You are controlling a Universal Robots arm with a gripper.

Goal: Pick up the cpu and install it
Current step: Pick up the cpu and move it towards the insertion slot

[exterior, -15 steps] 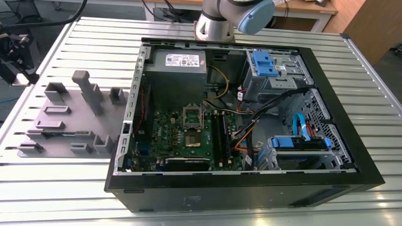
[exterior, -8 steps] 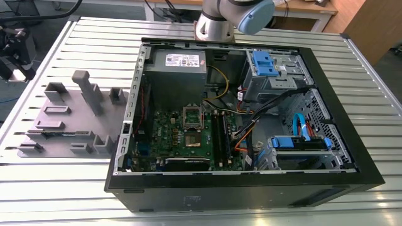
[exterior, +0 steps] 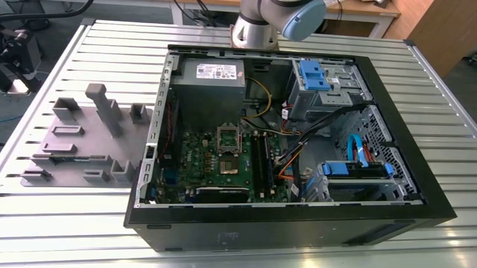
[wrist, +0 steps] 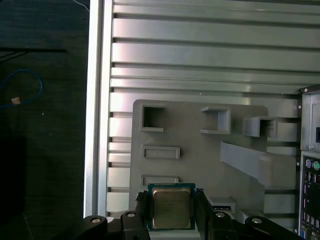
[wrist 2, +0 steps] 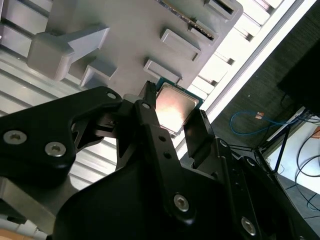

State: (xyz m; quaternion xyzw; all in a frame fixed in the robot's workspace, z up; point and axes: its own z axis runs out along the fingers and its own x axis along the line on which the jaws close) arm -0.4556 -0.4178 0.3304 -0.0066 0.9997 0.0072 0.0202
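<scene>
Jaws are pinching the cpu (wrist: 172, 207) by two opposite edges, so my gripper (wrist: 173, 216) has it clamped, shiny top facing both wrist cameras. In the first wrist view the grey fixture plate (wrist: 200, 155) and the slatted table (wrist: 200, 60) sit behind it. The second wrist view gives a slanted look along my black fingers (wrist 2: 152, 130). The exterior view adds the open PC case (exterior: 298, 223), the green motherboard (exterior: 198, 159) and its socket (exterior: 229, 163), with the fixture plate just beside the case on the exterior view's left.
</scene>
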